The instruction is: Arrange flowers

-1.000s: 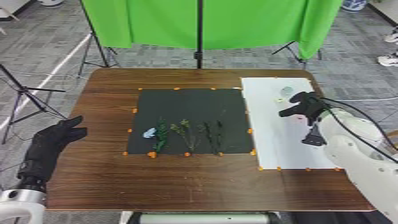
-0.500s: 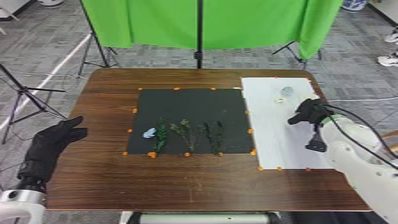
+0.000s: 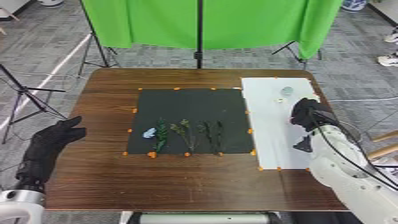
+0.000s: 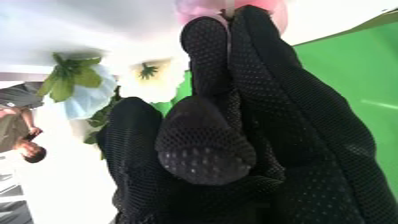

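Right hand point(image 3: 308, 114) over right edge of white sheet point(image 3: 280, 145), at pink flower point(image 4: 277, 17); hand is clamped on it. Pale blue flower point(image 4: 84, 95) and cream flower point(image 4: 153, 86) near right hand in wrist view. Left hand point(image 3: 59, 135) at left side of wooden table point(image 3: 178, 185), fingers and thumb apart, holding nothing. Near middle of table, dark mat point(image 3: 187, 102) holds small light blue flower point(image 3: 149, 133), leafy stem point(image 3: 161, 136) just right of it, branching sprig point(image 3: 185, 131) farther right, then dark stems point(image 3: 218, 136). White sheet lies right of mat.
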Tool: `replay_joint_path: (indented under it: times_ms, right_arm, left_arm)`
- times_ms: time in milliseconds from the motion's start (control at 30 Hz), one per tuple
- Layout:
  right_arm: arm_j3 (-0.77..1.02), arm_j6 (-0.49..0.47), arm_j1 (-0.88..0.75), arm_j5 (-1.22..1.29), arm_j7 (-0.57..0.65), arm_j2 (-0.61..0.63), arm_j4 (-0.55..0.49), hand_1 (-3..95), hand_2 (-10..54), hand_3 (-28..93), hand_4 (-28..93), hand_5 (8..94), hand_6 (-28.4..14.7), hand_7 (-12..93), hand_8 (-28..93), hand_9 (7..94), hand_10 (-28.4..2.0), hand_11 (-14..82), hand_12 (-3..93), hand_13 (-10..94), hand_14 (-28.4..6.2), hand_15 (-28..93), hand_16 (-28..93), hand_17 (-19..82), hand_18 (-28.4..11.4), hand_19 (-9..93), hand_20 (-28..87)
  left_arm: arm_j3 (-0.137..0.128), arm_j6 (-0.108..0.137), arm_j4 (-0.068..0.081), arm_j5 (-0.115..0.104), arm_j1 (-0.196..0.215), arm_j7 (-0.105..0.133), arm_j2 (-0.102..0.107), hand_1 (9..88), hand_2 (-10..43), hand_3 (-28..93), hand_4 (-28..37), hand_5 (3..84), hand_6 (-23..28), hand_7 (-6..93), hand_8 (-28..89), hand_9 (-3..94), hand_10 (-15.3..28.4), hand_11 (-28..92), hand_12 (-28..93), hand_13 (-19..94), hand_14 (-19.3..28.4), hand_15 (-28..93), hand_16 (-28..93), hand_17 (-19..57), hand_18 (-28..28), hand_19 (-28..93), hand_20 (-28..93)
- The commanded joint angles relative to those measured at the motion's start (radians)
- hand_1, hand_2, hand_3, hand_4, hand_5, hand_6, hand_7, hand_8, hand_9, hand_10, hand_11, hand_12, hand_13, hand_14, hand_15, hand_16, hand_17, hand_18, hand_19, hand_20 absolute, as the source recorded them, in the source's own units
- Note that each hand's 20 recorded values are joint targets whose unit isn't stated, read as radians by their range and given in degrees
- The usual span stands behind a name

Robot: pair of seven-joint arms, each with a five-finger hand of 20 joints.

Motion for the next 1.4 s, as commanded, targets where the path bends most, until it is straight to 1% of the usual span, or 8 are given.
replay_joint_path:
  times_ms: [33, 100, 300, 367, 900, 1033, 1167, 1400]
  right_arm:
    - [0.041, 0.048, 0.179, -0.095, 0.027, -0.007, -0.077, 68.6, -9.5, 54, -19, 73.6, -0.5, 36, 12, 83.1, -9.2, 18.5, 51.9, 88, -1.1, 69, 29, 61, -16.6, 93, 62]
    - [0.001, 0.076, 0.269, -0.113, 0.014, -0.038, -0.083, 68.6, -9.5, 54, -19, 73.5, -0.5, 36, 12, 83.2, -9.3, 18.1, 52.1, 88, -1.0, 69, 30, 61, -16.6, 93, 63]
    - [-0.193, 0.096, 0.54, -0.059, -0.066, -0.199, -0.027, 67.9, -9.5, 54, -18, 73.1, -0.4, 37, 12, 83.2, -9.2, 17.6, 52.6, 88, -0.8, 69, 30, 61, -16.1, 93, 63]
    - [-0.263, 0.078, 0.611, -0.052, -0.104, -0.262, 0.014, 67.7, -9.5, 55, -19, 72.9, -0.3, 37, 12, 83.3, -9.1, 17.5, 52.6, 88, -0.7, 69, 31, 61, -15.8, 93, 64]
    - [-0.588, -0.22, 0.826, -0.044, -0.252, -0.661, 0.338, 66.6, -9.5, 56, -20, 71.8, 0.3, 39, 11, 83.0, -8.5, 17.4, 52.9, 88, -0.5, 69, 31, 61, -15.3, 93, 64]
    - [-0.597, -0.248, 0.79, -0.055, -0.259, -0.709, 0.381, 66.1, -9.5, 57, -20, 71.6, 0.3, 39, 11, 83.0, -8.4, 17.4, 52.8, 88, -0.4, 70, 31, 61, -15.3, 93, 64]
    - [-0.627, -0.275, 0.763, -0.072, -0.266, -0.731, 0.396, 65.8, -9.5, 58, -21, 71.4, 0.3, 39, 11, 82.9, -8.5, 17.5, 52.9, 88, -0.4, 70, 31, 61, -15.3, 93, 64]
    - [-0.602, -0.308, 0.692, -0.115, -0.291, -0.783, 0.437, 65.3, -9.5, 58, -21, 71.1, 0.4, 40, 11, 82.9, -8.4, 17.3, 52.7, 88, -0.4, 70, 31, 61, -15.3, 93, 64]
  left_arm:
    - [-0.023, 0.016, 0.005, -0.027, 0.014, 0.004, 0.019, 20.6, 10.8, 62, -28.3, 46.8, 9.0, 5.6, -5, 48.3, 16.5, 17, 11, 38, 19.0, 18, -2, 9.0, 12.4, 12, 16]
    - [-0.015, 0.03, 0.007, -0.039, 0.01, 0.009, 0.018, 20.3, 15.5, 62, -28.3, 47.1, 8.9, 5.8, -5, 48.4, 16.6, 17, 11, 39, 19.0, 18, -2, 9.0, 12.4, 12, 16]
    - [0.061, 0.178, 0.011, -0.08, -0.014, 0.064, 0.034, 19.1, 32.8, 59, -28.3, 50.0, 8.3, 7.6, -6, 51.8, 16.5, 19, 11, 41, 19.1, 20, -3, 10.9, 12.8, 15, 17]
    - [0.078, 0.204, 0.014, -0.083, -0.028, 0.07, 0.038, 18.6, 34.5, 60, -28.3, 50.9, 8.4, 8.2, -6, 52.9, 16.4, 19, 11, 42, 19.3, 21, -3, 11.8, 12.9, 16, 17]
    - [0.117, 0.138, 0.038, -0.027, -0.106, 0.045, 0.066, 17.7, 35.3, 61, -28.3, 51.6, 8.7, 8.5, -6, 53.7, 16.7, 20, 11, 43, 19.3, 22, -4, 12.5, 13.0, 17, 17]
    - [0.143, 0.149, 0.048, -0.03, -0.126, 0.062, 0.063, 17.8, 35.1, 61, -28.3, 51.4, 8.7, 8.4, -6, 53.6, 16.6, 20, 11, 43, 19.3, 22, -4, 12.5, 13.0, 17, 17]
    - [0.179, 0.185, 0.062, -0.056, -0.141, 0.113, 0.056, 18.7, 33.7, 62, -28.2, 51.2, 8.7, 8.5, -6, 53.3, 16.6, 20, 11, 42, 19.2, 22, -4, 12.5, 13.0, 17, 17]
    - [0.188, 0.184, 0.075, -0.044, -0.151, 0.151, 0.047, 35.0, 19.6, 68, -20.0, 45.2, 8.1, 9.0, -6, 48.4, 15.6, 21, 11, 40, 18.0, 21, -4, 15.5, 14.7, 21, 19]
